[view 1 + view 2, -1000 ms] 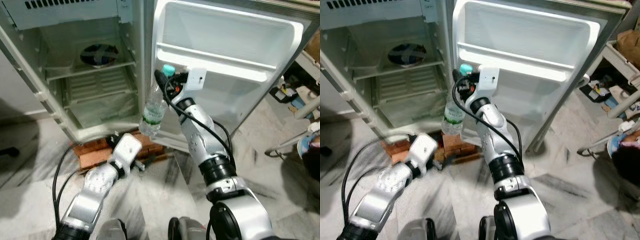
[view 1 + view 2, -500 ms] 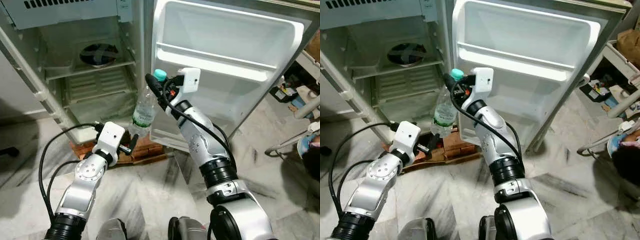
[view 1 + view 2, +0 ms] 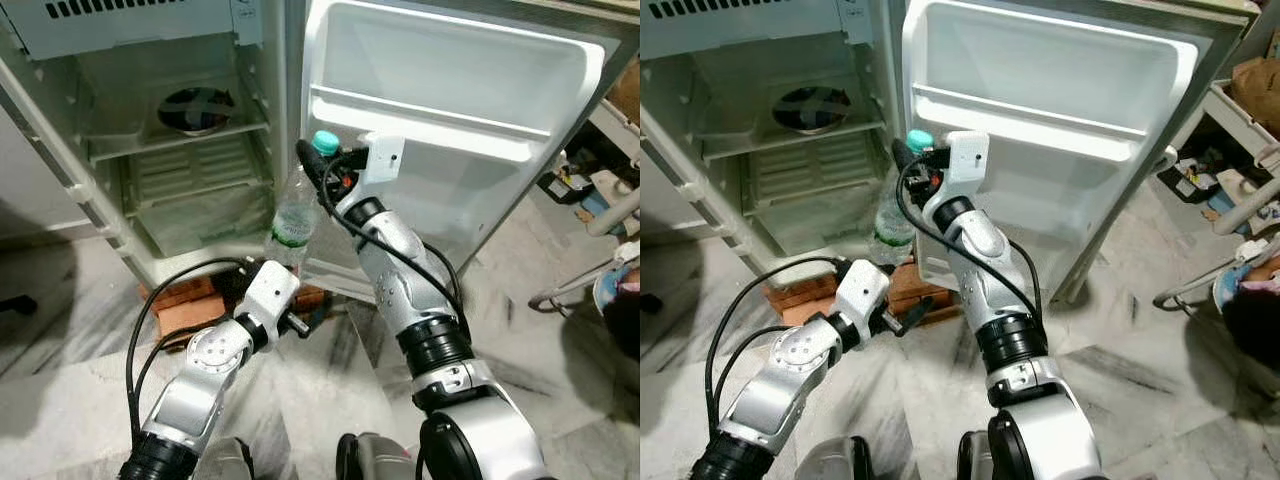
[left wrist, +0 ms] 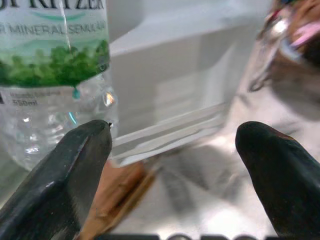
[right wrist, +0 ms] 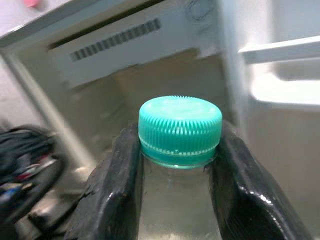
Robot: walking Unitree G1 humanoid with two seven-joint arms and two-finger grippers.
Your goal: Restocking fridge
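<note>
Right wrist view is the clearest one: the right gripper (image 5: pixel 179 165) has both black fingers (image 5: pixel 116 190) pressed against the neck of a clear water bottle (image 5: pixel 177 210), just under its teal cap (image 5: pixel 180 129). So it's pinching the bottle by the neck.

From the head camera, the bottle (image 3: pixel 294 215) hangs down from the right gripper (image 3: pixel 318 170) with the cap on top, in the air in front of the open fridge (image 3: pixel 150 150). It sits right about where the fridge body meets the open door (image 3: pixel 470 90), above the door's lower edge. It has a green label around the middle.

The left gripper (image 3: pixel 902 318) is lower down, near the floor in front of the fridge, close to some bricks (image 3: pixel 185 305) tucked under the fridge's front edge. In the left wrist view its two fingers (image 4: pixel 65 180) are spread wide apart with nothing between them, and the bottom half of the bottle (image 4: pixel 50 75) shows just beyond one fingertip; I can't tell if they touch.

Inside the fridge there's a dark round plate or dish (image 3: pixel 197 107) on the upper shelf. The door shelves (image 3: pixel 430 125) are white. Floor (image 3: pixel 310 400) is grey marble, and there's some clutter (image 3: pixel 575 185) on the robot's right.
</note>
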